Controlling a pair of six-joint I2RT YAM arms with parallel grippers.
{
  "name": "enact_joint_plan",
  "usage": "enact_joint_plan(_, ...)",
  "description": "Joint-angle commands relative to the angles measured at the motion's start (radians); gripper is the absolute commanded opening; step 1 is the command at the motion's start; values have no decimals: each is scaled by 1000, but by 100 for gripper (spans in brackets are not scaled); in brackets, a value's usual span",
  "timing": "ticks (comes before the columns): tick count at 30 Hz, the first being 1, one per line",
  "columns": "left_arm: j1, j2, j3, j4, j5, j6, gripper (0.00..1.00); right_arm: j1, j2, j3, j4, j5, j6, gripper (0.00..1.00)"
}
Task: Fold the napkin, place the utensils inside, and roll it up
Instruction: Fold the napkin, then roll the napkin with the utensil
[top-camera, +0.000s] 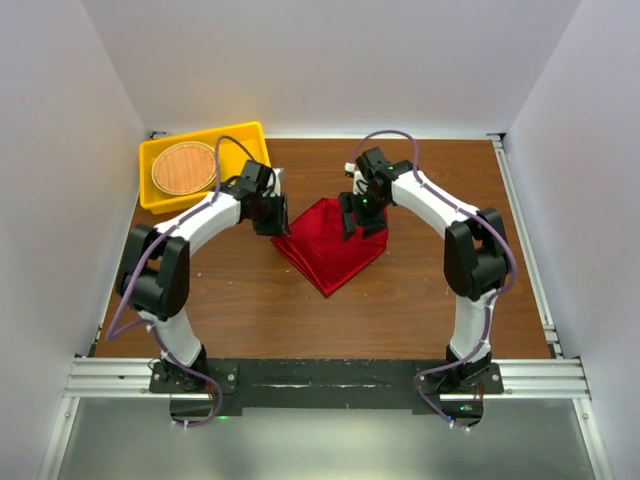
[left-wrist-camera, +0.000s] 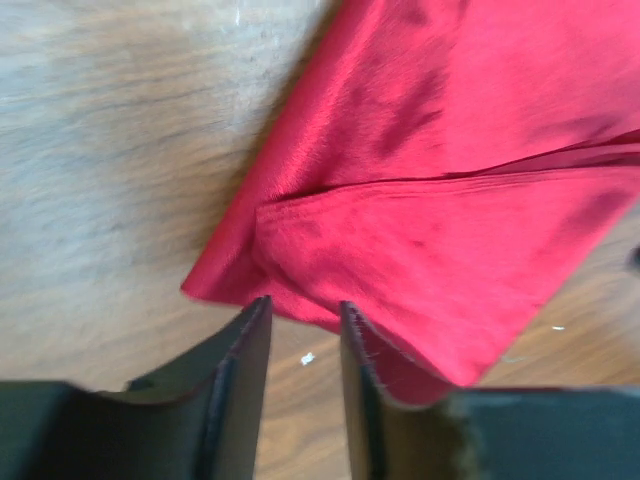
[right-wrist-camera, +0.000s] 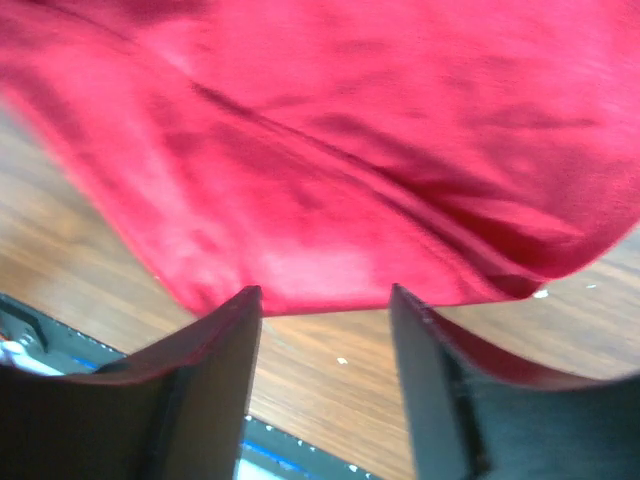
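Note:
The red napkin (top-camera: 330, 250) lies folded on the wooden table, with one point toward the near edge. In the left wrist view the napkin (left-wrist-camera: 430, 200) shows two layers with a folded corner. My left gripper (top-camera: 270, 217) is at the napkin's left corner. Its jaws (left-wrist-camera: 305, 310) are slightly apart and empty, with their tips just short of the cloth's edge. My right gripper (top-camera: 361, 217) hovers over the napkin's far right part. It is open (right-wrist-camera: 325, 295) and empty, with the cloth (right-wrist-camera: 330, 150) just beyond its tips. The gold fork does not show in any view.
A yellow bin (top-camera: 155, 195) stands at the far left corner and holds the round woven mat (top-camera: 184, 167). White walls enclose the table on three sides. A metal rail (top-camera: 330, 378) runs along the near edge by the arm bases.

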Motion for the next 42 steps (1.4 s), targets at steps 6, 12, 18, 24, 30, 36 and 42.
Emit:
enact_joint_plan(6,138,-336,-228,270,144,-210,68,161,-190,-59,164,68,-69,73)
enact_joint_plan(12,259,-332,-464,593,412,-186,82,207,-160,-65,189,24,-64,75)
enact_joint_plan(18,262,-205,-480,657,498,-141,82,219,-170,-76,167,33,-49,75)
enact_joint_plan(24,262,-166,-506,666,434,-123,80,221,-173,-122,205,28,-23,74)
enact_joint_plan(30,262,-200,-508,599,379,-130,75,299,-137,-146,340,149,-52,73)
enact_joint_plan(36,262,-290,-497,444,233,-262,73,408,-43,-76,340,378,-116,73)
enact_joint_plan(42,264,-426,-532,382,150,-350,73,489,34,-30,352,505,-211,74)
